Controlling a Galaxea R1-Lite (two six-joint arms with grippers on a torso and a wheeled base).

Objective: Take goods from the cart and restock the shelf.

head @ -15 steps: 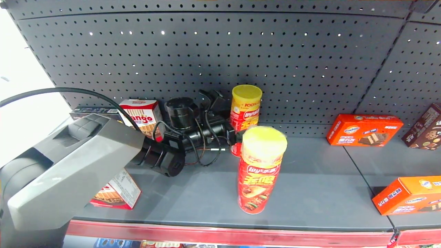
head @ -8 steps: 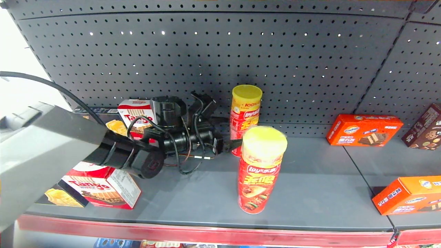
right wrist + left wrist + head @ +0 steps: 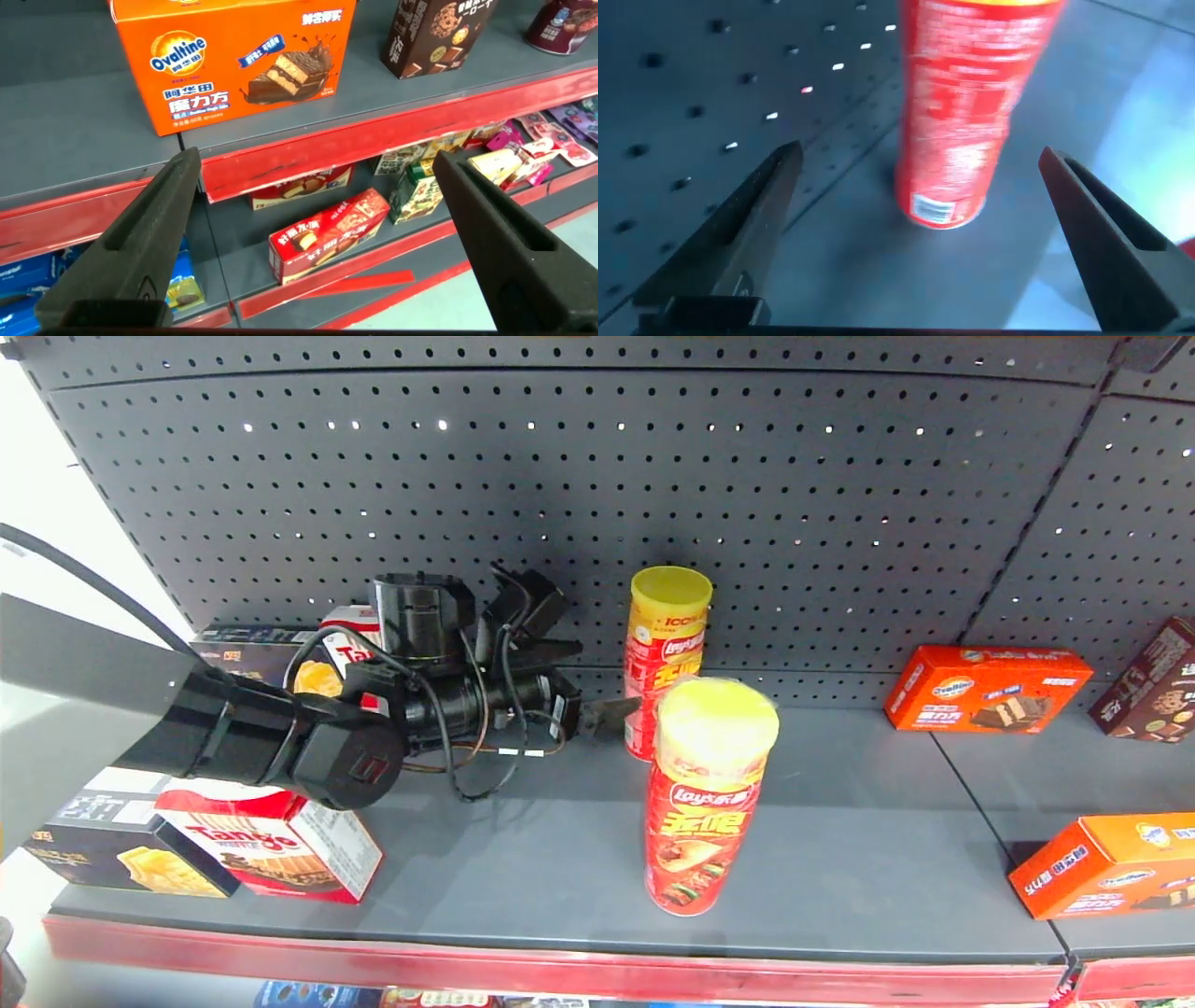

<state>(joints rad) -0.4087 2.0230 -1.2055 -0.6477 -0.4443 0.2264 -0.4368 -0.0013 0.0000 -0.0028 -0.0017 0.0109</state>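
**Left gripper backs off the rear chip can, fingers spread**

The rear chip can (image 3: 667,649), red with a yellow lid, stands upright at the back of the grey shelf (image 3: 840,859), close to the pegboard wall (image 3: 653,476). It is in the same spot as a second ago. The front chip can (image 3: 709,793) also has not moved and stands upright nearer the shelf's red edge.

The left gripper (image 3: 607,717) has changed place. A second ago its tips were at the foot of the rear chip can. Now they have drawn away to the robot's left and sit just beside the can's lower half, without touching it. In the left wrist view the left gripper (image 3: 920,157) is spread wide and holds nothing, and the rear chip can (image 3: 962,112) stands ahead of the gap between the fingers.

The grey forearm has swung out to the left as the arm pulled back. That uncovers the red-and-white wafer box (image 3: 280,845) and the black box (image 3: 112,845) beside it at the shelf's front left.

The right gripper (image 3: 318,161) hangs spread apart and empty before an orange box (image 3: 234,61) on a shelf with a red edge (image 3: 374,131).
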